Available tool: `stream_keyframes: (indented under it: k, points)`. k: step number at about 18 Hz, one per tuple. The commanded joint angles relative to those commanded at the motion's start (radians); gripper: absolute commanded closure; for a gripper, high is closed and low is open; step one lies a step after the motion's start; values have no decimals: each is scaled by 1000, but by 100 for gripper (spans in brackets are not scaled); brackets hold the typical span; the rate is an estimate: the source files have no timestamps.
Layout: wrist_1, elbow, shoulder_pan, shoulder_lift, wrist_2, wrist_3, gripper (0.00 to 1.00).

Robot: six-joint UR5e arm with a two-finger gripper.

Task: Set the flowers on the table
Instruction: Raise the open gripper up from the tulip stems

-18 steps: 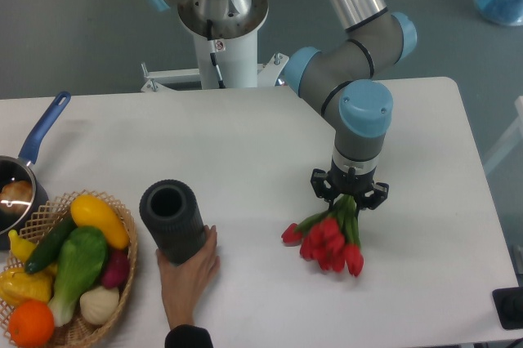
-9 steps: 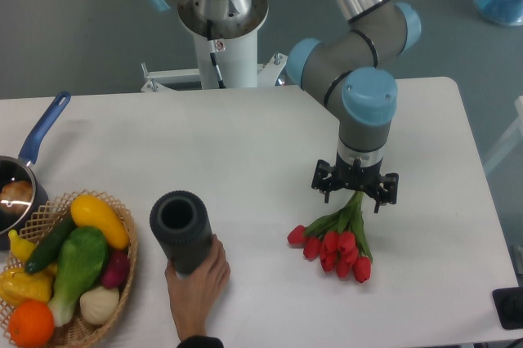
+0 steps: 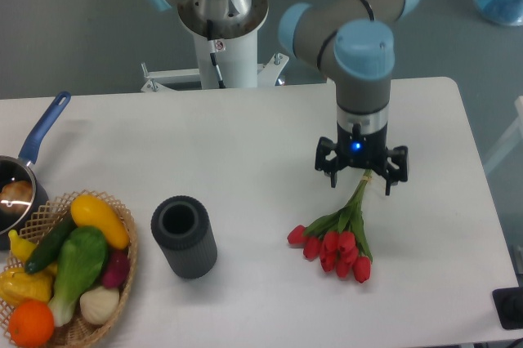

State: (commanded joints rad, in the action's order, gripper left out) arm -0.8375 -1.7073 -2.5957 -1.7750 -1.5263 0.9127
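Note:
The flowers (image 3: pixel 338 239), a bunch of red tulips with green stems, lie flat on the white table (image 3: pixel 245 152) right of centre, blooms toward the front edge and stems pointing back. My gripper (image 3: pixel 360 178) hangs over the stem ends, open, its fingers spread to either side of the stems and holding nothing.
A dark grey ribbed cylinder (image 3: pixel 184 236) stands upright left of the flowers. A wicker basket (image 3: pixel 122 225) of vegetables and fruit sits at the front left corner, with a blue-handled pot (image 3: pixel 42 132) behind it. A black object (image 3: pixel 511 307) sits at the front right edge.
The gripper opened, let go of the flowers and drew back over the stems. The flowers now rest on the table. The hand holding the grey cylinder has withdrawn.

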Motion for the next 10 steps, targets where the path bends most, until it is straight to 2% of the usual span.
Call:
stream_keyframes:
  k: [3,6,10]
  points:
    - [-2,-5,22,49,-2,17,0]
    - [-3,-23,20,69,-6,28,0]
    - [-3,-15,8,78,-40,70,0]
